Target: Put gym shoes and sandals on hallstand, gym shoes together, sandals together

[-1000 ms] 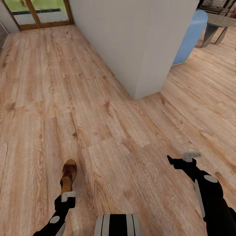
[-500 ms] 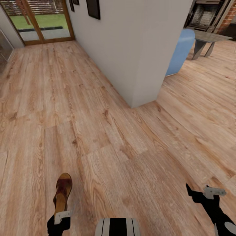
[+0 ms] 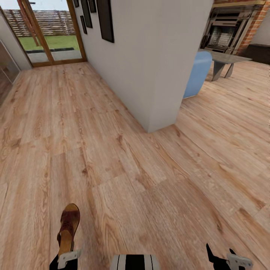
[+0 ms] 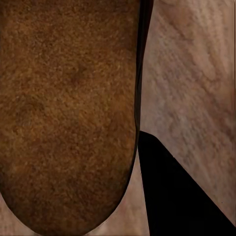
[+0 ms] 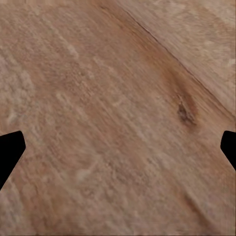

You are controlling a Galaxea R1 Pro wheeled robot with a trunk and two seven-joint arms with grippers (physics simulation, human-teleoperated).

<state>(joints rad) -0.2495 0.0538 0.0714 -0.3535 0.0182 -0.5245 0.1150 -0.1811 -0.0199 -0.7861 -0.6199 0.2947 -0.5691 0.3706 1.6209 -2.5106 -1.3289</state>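
Your left jaws are clamping the heel end of one sandal, which is sticking out forward from the grip with its strap end away from you, held above the corridor floor. In the left wrist view the sandal's brown sole is lying close against the camera, with one dark finger showing beside it. Your right jaws are standing wide apart and holding nothing; in the right wrist view the two fingertips are sitting far out over bare planks.

Beyond the arms, the floor is running toward a glass door at the far end, with a white wall corner jutting in on the right and a blue chair behind it.

You are carrying the sandal by its end alone, so a sharp turn or stop could be swinging it loose or twisting it in the grip. Swinging wide near that wall corner could also be knocking the toe and dropping it.
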